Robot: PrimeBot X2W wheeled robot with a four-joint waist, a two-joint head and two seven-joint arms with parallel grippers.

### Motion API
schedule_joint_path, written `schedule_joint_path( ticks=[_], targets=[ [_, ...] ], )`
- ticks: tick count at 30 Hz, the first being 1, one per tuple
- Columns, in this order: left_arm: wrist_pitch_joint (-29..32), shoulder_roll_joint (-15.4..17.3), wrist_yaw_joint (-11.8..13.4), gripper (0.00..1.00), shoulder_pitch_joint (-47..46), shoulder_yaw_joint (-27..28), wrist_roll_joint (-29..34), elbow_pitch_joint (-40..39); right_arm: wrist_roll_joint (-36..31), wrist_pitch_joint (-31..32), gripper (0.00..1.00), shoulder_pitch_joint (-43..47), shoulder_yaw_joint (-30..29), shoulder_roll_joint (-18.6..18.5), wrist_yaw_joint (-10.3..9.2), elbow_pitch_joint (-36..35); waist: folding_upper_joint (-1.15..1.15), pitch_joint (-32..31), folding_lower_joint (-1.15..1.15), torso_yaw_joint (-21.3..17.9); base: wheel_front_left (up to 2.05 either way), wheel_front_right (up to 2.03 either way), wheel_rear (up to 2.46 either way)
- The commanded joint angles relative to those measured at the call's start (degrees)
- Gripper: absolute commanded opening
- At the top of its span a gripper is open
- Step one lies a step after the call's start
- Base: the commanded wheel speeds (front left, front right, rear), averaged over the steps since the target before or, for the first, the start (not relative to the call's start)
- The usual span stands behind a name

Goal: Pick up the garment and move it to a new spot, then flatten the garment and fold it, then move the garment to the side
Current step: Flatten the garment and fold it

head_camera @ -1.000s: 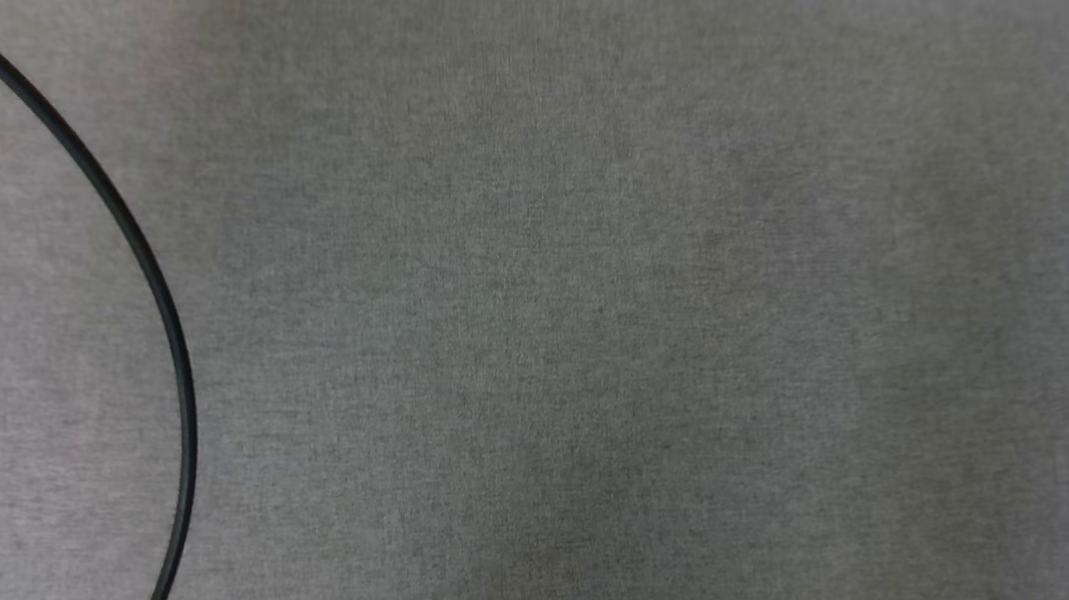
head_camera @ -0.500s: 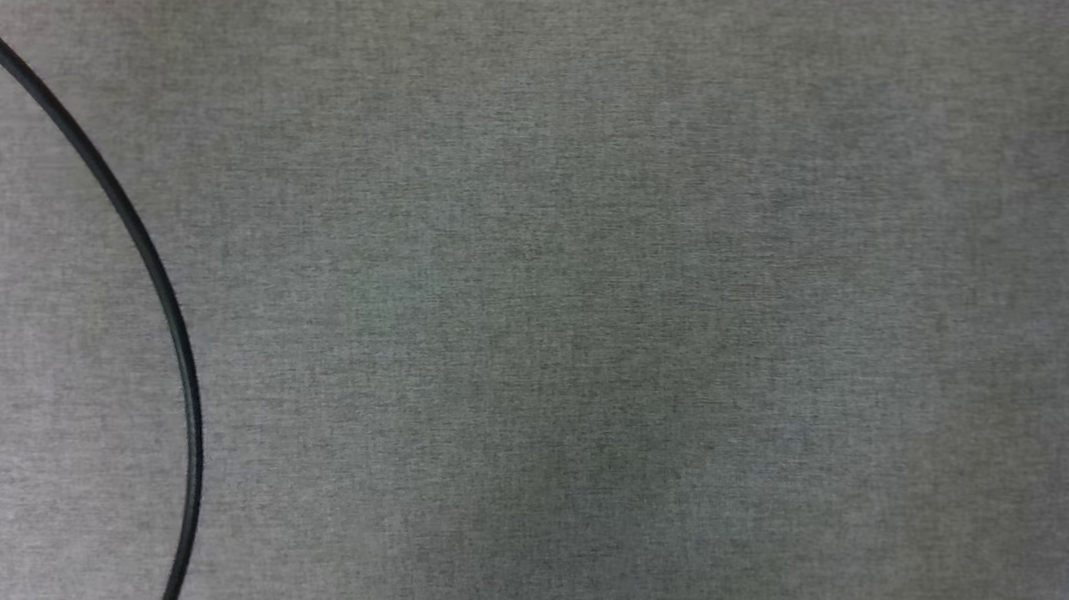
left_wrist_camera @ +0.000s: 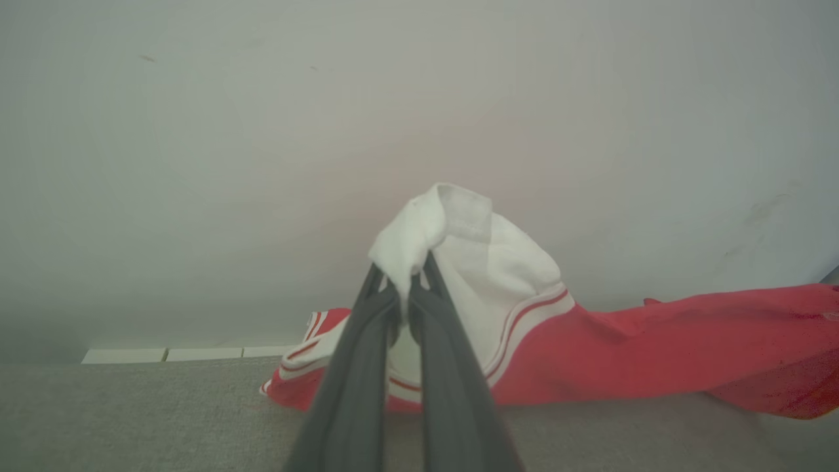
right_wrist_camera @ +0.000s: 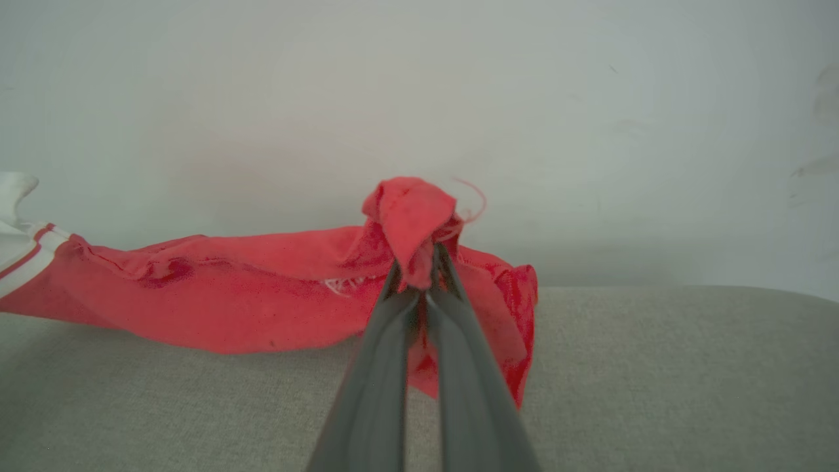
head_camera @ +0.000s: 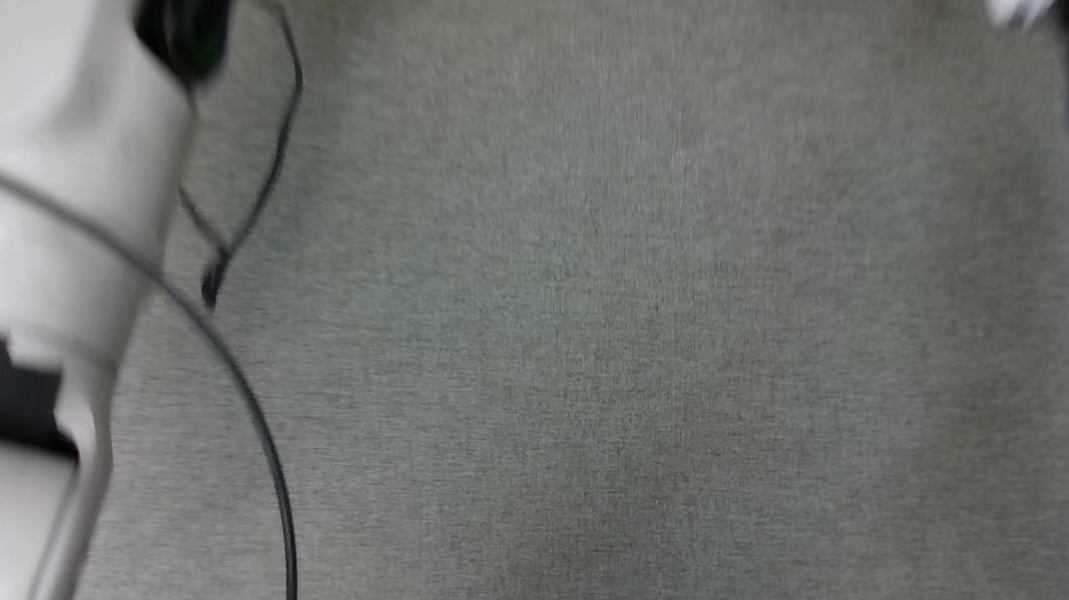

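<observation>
Garment (left_wrist_camera: pixel 629 354) runs from centre to right edge of left wrist view; it looks soft, light, limp. Left gripper (left_wrist_camera: pixel 408 292) is clamped on its white sleeve (left_wrist_camera: pixel 498 262), right gripper (right_wrist_camera: pixel 419 278) on a red corner; such edges seem good holds.

Garment (right_wrist_camera: pixel 229 301) spans left jaws to right jaws, wall (right_wrist_camera: pixel 419 98) behind.

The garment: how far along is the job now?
Done: the pick-up. The left gripper is shut on the white sleeve of the garment and the right gripper on a red edge. In hand: the move to a new spot, cloth spread between them. Left: flattening, folding, moving aside.
</observation>
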Motion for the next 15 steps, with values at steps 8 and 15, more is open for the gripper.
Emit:
schedule_joint_path(
  ticks=[8,15],
  targets=[
    [-0.40,1.28,-0.12,0.00,20.05,2.01,-0.75,-8.41,5.21,-2.36,0.00,14.64,4.91,-0.82,-0.03,0.32,0.00,-10.21,-0.01,1.00,0.00,0.00,0.00],
    [-0.40,1.31,0.35,0.00,41.66,6.23,1.42,-16.37,10.85,-2.54,0.00,29.90,10.34,-2.34,-0.03,-2.07,0.00,-18.61,-0.01,0.77,0.00,0.00,0.00]
  ],
)
